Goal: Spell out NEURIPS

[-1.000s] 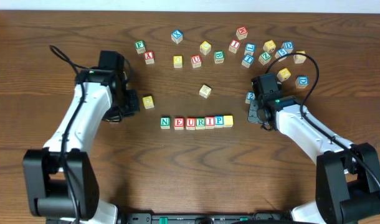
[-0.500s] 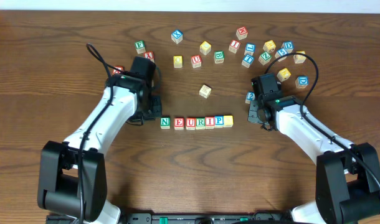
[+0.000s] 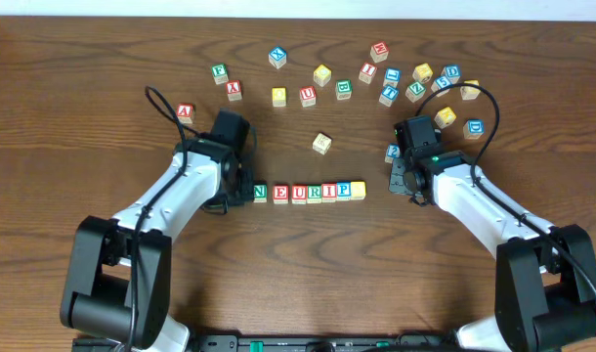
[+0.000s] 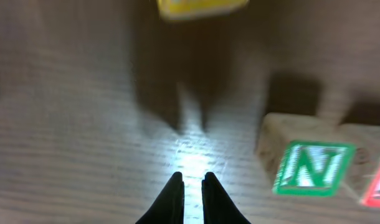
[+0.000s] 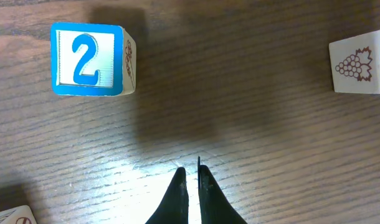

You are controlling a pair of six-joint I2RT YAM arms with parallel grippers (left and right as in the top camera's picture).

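Frankly, the word looks all but laid: the NEURIPS cubes (image 3: pixel 308 191) sit in one straight row near the middle of the table (image 3: pixel 298 293), N at the left end and a yellow end cube (image 3: pixel 358 189) at the right, though from above we cannot read that last letter. What worries us is the left gripper (image 4: pixel 191 176), clenched on nothing, with its tips low over the wood just beside the N cube (image 4: pixel 311 168) and apart from it; any sideways drift to the right as it pulls away would, we judge, shove N into E and skew or spread the whole line, so a straight lift seems safer. The right gripper (image 5: pixel 191 168) is likewise pinched shut and empty, near the row's yellow end; a sweep leftward could clip that cube, and it also has a blue 2 cube (image 5: pixel 87 59) close by to knock. Overhead gives us the whole word, its order and the spare cubes (image 3: pixel 322 143) scattered beyond it, but hides both sets of fingertips under the wrists. The left wrist view, blurred, supplies the bare gap between tips and N, plus a yellow cube (image 4: pixel 199 6) ahead that we cannot find from above, presumably covered by the left arm (image 3: pixel 166 205). The right wrist view lets us read the 2 and shows a grape-picture cube (image 5: pixel 359 65).
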